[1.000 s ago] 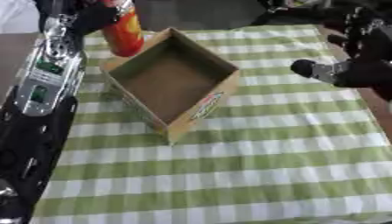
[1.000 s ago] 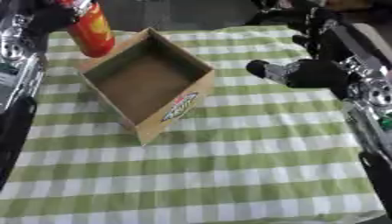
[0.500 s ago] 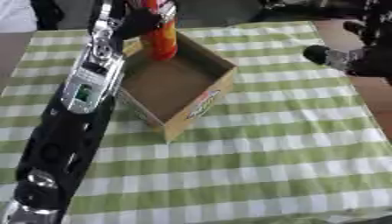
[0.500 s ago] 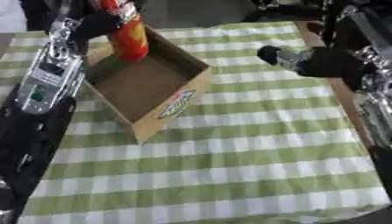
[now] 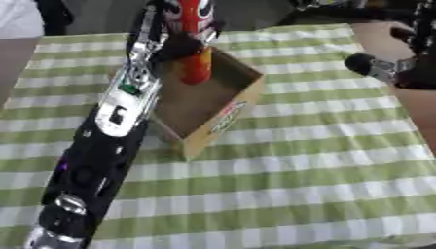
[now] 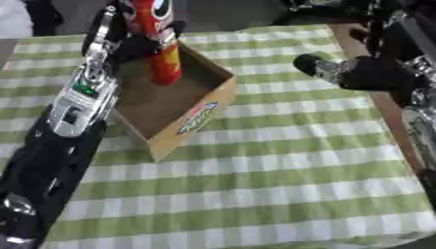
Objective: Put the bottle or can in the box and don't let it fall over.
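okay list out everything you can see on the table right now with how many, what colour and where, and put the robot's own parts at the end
can: one, tall, red above and orange-yellow below, upright, its lower end over the box's middle
cardboard box: one, brown, open top, a coloured logo on its near side wall, left of centre on the cloth
tablecloth: one, green and white check, covering the table
person: one, a white sleeve at the far left corner, touching nothing
left hand: one, black, curled round the can's middle; its arm runs down the view's left side
right hand: one, black, at the table's right edge, holding nothing; finger pose unclear
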You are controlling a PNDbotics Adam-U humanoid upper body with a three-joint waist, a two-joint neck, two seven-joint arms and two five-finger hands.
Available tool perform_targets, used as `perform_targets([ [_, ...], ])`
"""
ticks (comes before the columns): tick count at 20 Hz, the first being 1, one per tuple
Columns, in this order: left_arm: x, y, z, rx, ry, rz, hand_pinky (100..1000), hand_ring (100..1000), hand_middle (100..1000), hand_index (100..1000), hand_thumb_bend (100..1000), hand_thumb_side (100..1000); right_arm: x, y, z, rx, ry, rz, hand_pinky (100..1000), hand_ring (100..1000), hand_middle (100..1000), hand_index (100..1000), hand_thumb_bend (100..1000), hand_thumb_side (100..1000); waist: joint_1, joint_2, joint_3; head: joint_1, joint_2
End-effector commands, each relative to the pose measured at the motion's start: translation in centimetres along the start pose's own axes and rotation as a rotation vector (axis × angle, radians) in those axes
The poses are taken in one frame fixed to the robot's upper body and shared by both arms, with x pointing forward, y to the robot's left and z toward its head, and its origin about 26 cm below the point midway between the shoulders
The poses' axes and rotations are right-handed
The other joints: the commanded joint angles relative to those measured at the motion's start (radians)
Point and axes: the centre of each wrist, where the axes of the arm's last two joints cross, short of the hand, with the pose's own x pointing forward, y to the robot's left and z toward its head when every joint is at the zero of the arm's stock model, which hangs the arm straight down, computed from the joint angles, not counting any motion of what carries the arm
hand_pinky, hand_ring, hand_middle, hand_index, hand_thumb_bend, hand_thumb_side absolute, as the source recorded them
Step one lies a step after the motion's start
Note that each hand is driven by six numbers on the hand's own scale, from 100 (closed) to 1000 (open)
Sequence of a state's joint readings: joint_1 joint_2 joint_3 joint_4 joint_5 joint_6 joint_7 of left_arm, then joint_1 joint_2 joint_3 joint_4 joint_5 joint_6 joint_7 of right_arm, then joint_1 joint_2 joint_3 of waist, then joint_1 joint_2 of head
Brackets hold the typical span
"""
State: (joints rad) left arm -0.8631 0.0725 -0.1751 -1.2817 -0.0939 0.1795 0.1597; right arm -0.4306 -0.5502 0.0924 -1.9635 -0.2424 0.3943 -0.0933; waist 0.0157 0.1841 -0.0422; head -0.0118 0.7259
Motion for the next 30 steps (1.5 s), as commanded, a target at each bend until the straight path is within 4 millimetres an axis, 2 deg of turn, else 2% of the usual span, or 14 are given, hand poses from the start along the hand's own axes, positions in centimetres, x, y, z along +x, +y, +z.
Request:
perform_targets([
  [1, 0.2, 0.1, -0.2, -0.032, -0.035, -0.044, 1000, 851, 788, 847, 689, 168, 1.1, -0.5, 0.0, -0.005, -0.038, 0.014, 1000, 1000, 932, 1000, 682, 100, -0.001, -0.013, 0.000, -0.010, -0.013],
  [5, -1.1, 0.3, 0.1, -0.081, -0.011, -0.112, 1000, 871, 793, 889, 791, 319, 1.0, -0.5, 0.0, -0.006, -0.035, 0.015, 1000, 1000, 931, 1000, 683, 100, -0.001, -0.015, 0.004, -0.016, -0.011],
  [9, -1.8, 0.9, 0.3, -0.095, 0.001, -0.164, 1000, 880, 794, 904, 834, 376, 1.0, -0.6, 0.1, -0.007, -0.034, 0.016, 1000, 1000, 930, 999, 684, 100, -0.003, -0.017, 0.008, -0.021, -0.010],
  [17, -2.4, 2.2, 0.8, -0.073, 0.002, -0.210, 1000, 871, 779, 881, 808, 342, 0.8, -0.6, 0.1, -0.003, -0.024, 0.017, 1000, 1000, 928, 997, 685, 100, -0.002, -0.025, 0.020, -0.029, -0.007],
  [22, -2.7, 4.4, 2.0, -0.055, -0.011, -0.241, 1000, 870, 780, 884, 812, 341, 0.7, -0.7, 0.2, -0.007, -0.019, 0.022, 1000, 1000, 927, 996, 686, 100, -0.001, -0.036, 0.037, -0.044, -0.004],
  [30, -2.1, 8.2, 4.3, -0.020, -0.029, -0.272, 1000, 865, 775, 882, 800, 330, 0.6, -0.9, 0.4, -0.013, -0.012, 0.032, 1000, 1000, 927, 996, 687, 100, -0.002, -0.039, 0.051, -0.063, -0.007],
])
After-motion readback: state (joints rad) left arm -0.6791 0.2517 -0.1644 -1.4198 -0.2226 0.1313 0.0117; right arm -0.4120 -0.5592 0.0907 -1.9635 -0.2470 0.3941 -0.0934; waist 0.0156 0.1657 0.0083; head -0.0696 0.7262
